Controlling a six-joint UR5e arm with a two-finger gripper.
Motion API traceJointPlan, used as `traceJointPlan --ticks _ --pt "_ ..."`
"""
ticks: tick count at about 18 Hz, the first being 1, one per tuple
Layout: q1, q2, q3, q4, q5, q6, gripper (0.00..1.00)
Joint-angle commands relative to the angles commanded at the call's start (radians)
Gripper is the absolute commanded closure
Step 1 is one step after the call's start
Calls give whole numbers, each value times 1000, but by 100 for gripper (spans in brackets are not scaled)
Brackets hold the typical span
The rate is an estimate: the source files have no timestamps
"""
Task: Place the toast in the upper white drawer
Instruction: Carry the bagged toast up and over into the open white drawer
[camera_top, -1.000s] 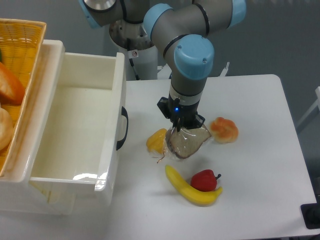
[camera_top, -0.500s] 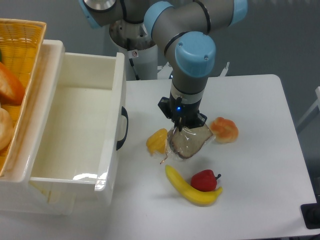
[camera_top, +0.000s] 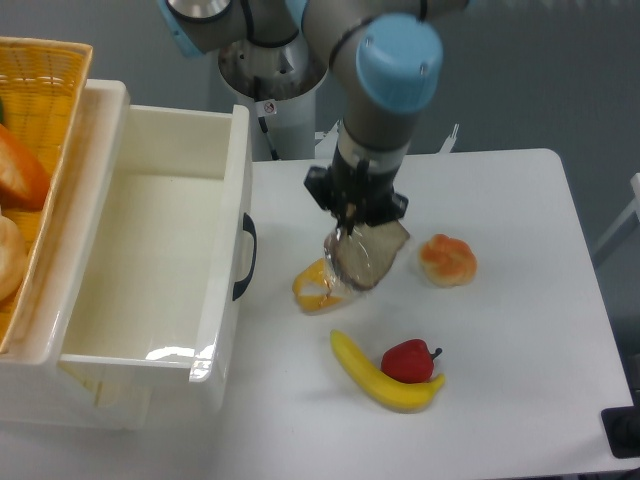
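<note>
My gripper (camera_top: 352, 228) is shut on the top edge of the toast (camera_top: 366, 256), a brown slice in clear shiny wrap that hangs below the fingers, lifted off the table. The upper white drawer (camera_top: 222, 300) stands pulled open at the left, its inside bare, with its curved black handle (camera_top: 246, 257) facing the gripper. The gripper is to the right of the drawer front, about a hand's width away.
A yellow-orange item (camera_top: 314, 286) lies on the table just under the toast. A round orange-tan bun (camera_top: 447, 259) sits to the right. A banana (camera_top: 383, 378) and a red bell pepper lie nearer the front. A yellow wicker basket (camera_top: 38, 80) with food is at far left.
The gripper has risen with the toast, lifting it off the table and shifting slightly left. The yellow-orange item is now partly behind the toast's clear wrap.
</note>
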Motion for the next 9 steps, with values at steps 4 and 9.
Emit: traceJointPlan --ticks 4,9 --pt "15 81 0 -89 -49 -26 100" --pt "14 160 -2 -167 -109 -40 100"
